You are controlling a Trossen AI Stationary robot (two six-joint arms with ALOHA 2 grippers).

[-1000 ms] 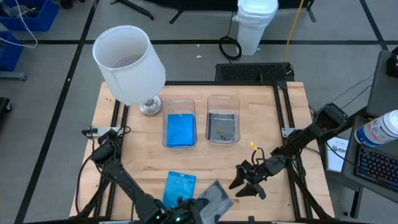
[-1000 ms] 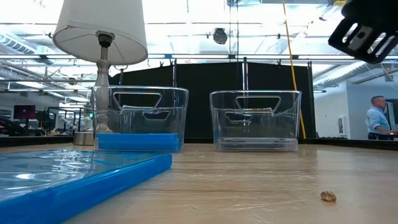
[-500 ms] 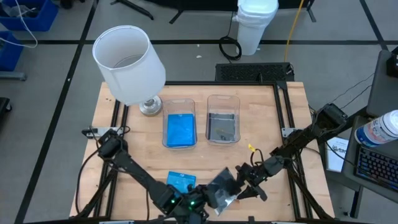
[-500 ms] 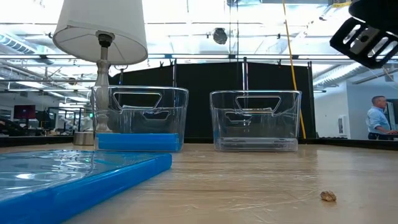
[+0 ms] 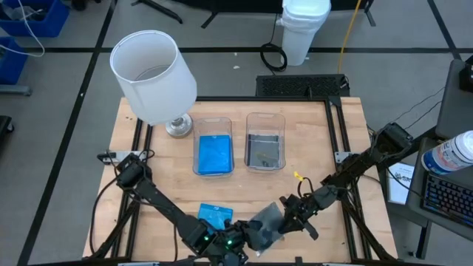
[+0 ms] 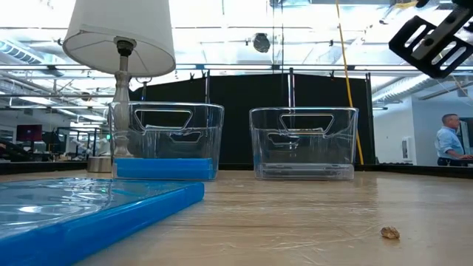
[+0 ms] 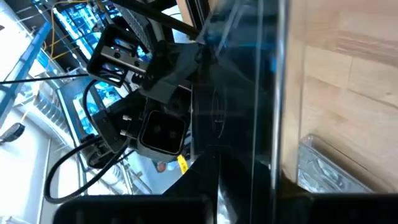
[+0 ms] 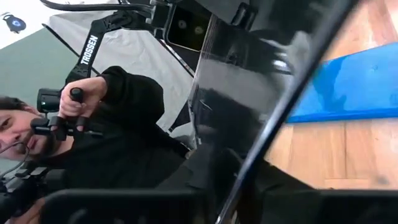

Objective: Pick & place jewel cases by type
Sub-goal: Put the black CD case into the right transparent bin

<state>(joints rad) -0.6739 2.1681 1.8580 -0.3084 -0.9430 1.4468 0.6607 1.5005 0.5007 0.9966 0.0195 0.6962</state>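
A dark grey translucent jewel case [image 5: 264, 222] hangs above the table's near edge, held between both grippers. My left gripper [image 5: 250, 235] is shut on its left side and my right gripper [image 5: 285, 220] is shut on its right side. A blue jewel case [image 5: 214, 216] lies flat on the table just left of them. At the table's middle stand two clear tubs. The left tub [image 5: 213, 127] holds blue cases [image 5: 214, 155], and the right tub [image 5: 264, 124] holds dark grey ones [image 5: 264, 151]. My left gripper pinches the grey case's near-left edge [image 7: 273, 162] between its two fingers, coming from the table's left and slanting a little downward. The case is lifted clear of the table and tilted. My right gripper pinches the case's opposite, right edge [image 8: 249, 168] between its two fingers, coming level from the table's right. The wrist view shows the case almost edge-on, running out from between the fingers.
A white-shaded lamp [image 5: 154, 74] stands at the far left of the table. A small brown crumb [image 6: 389, 233] lies on the wood. In the right wrist view a person's hand [image 8: 81, 99] grips a control handle beyond the table; another person [image 6: 448, 140] stands far off.
My left gripper has carried the grey case toward the table's right edge, bringing it up between the open fingers of my right gripper, then kept still. My right gripper has stayed in place and shut on the case's right edge.
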